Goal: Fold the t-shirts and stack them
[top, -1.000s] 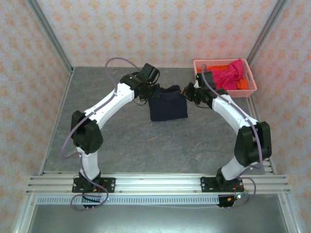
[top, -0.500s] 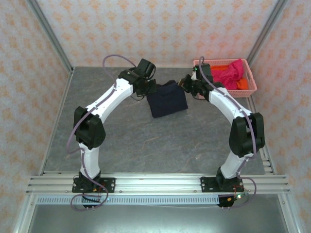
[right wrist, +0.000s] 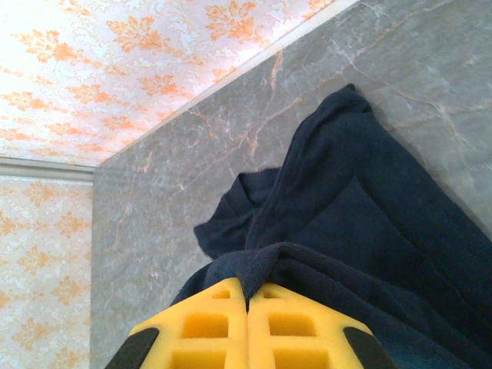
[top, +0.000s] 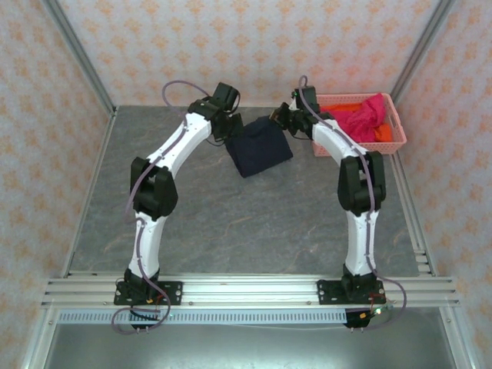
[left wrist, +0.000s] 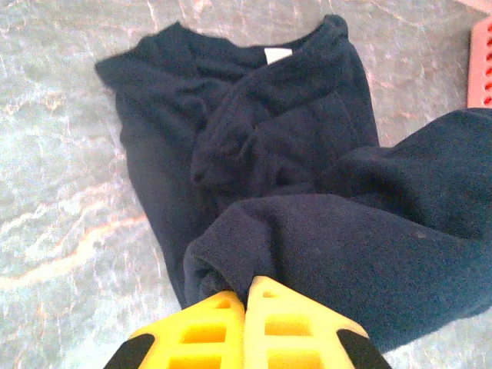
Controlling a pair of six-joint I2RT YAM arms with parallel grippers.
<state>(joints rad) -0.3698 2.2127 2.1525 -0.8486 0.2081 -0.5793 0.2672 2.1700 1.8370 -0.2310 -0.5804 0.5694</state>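
From above, the navy t-shirt [top: 260, 147] hangs between both grippers above the tabletop [top: 231, 223], near the pink basket [top: 384, 144] holding the red t-shirt [top: 370, 110] and orange t-shirt [top: 347, 108]. Left wrist view: the left pincer [left wrist: 246, 290] is squeezed tight on a navy fold. Right wrist view: the right pincer [right wrist: 247, 298] pinches another edge. Both should move together, level, so the fold lands flat.
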